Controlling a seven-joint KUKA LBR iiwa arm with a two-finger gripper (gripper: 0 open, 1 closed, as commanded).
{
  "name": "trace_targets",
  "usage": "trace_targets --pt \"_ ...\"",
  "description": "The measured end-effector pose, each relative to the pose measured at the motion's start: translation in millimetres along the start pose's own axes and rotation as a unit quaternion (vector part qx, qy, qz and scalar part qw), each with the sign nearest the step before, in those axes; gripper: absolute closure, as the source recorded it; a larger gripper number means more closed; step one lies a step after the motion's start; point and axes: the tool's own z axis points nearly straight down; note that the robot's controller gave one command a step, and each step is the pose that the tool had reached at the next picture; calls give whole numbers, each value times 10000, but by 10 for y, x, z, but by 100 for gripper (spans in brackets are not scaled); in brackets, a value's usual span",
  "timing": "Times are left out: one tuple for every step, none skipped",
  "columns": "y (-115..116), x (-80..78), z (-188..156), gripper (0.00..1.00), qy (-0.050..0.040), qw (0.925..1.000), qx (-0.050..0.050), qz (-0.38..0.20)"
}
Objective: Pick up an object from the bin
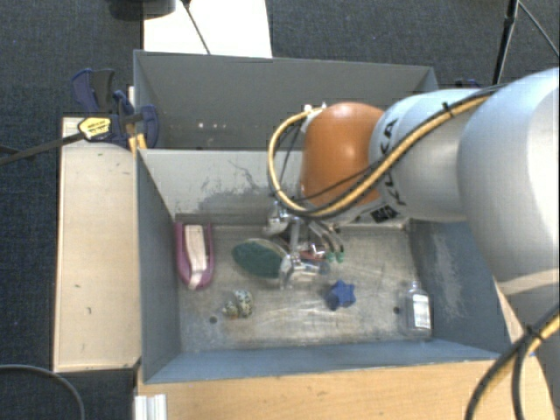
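My gripper [297, 263] is down near the bin's floor, about the middle of the bin. Its tip is at the right edge of a dark green oval thing [255, 258] that lies flat on the floor; whether it touches that thing I cannot tell. A small blue jagged thing [340, 295] lies just to the gripper's lower right, apart from it. Nothing shows as held.
A purple and white oblong thing [195, 254] lies along the left wall. A small mottled lump [237, 304] sits near the front, left of centre. A small clear and silver item [418, 311] rests at the right wall. The arm with its orange cover overhangs the bin's back right.
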Motion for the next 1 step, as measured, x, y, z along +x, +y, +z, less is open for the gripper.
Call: trace_targets --pt "-34 -4 -17 100 -14 10000 18 27"
